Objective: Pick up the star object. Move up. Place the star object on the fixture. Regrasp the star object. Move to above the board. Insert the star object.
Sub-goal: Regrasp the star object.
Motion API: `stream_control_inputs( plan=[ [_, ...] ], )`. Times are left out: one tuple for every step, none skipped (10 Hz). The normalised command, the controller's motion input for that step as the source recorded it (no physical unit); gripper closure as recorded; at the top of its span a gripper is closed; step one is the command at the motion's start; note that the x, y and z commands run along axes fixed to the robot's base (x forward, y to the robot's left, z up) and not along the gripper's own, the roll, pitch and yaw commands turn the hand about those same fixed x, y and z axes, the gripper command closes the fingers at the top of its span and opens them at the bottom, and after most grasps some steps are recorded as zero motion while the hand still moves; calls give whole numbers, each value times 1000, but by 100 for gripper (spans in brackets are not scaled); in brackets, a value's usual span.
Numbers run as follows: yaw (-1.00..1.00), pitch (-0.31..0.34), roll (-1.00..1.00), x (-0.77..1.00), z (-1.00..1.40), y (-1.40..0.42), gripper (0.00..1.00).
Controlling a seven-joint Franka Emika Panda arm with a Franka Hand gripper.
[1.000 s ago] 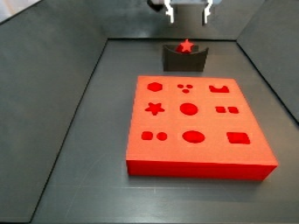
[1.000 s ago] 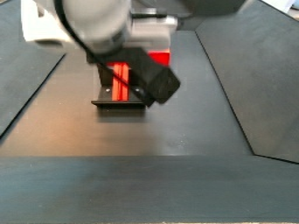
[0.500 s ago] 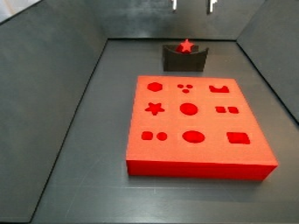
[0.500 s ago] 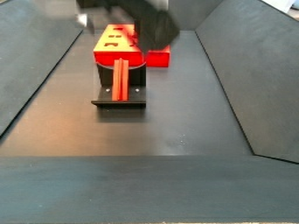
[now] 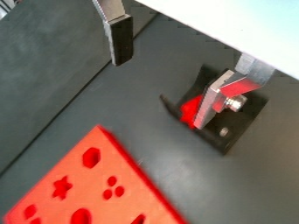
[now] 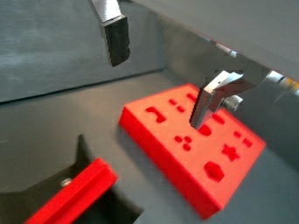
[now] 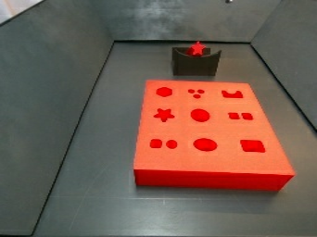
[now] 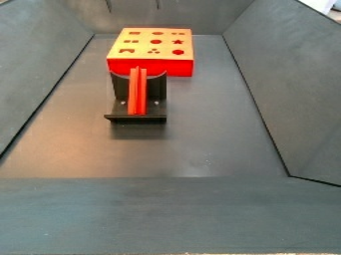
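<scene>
Resting in the fixture's (image 8: 138,105) notch, the star object (image 8: 139,88) lies just beside the board (image 7: 209,134); gripper (image 5: 170,74), apparently high above, hangs empty, fingers (image 6: 114,39) spread apart.

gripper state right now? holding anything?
Gripper: open, nothing between its fingers, up above the floor. Star object lies on the fixture, not held.
</scene>
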Motion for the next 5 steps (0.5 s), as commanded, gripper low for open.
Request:
stream_control_inputs(
  plan=[
    [11,39,1000,-30,27,-23,0],
    [11,36,1000,-29,13,-26,0],
    [12,29,1000,-29,16,-22,0],
    [13,26,1000,-31,16,-23,0],
    [14,20,1000,-27,14,-21,0]
  ],
)
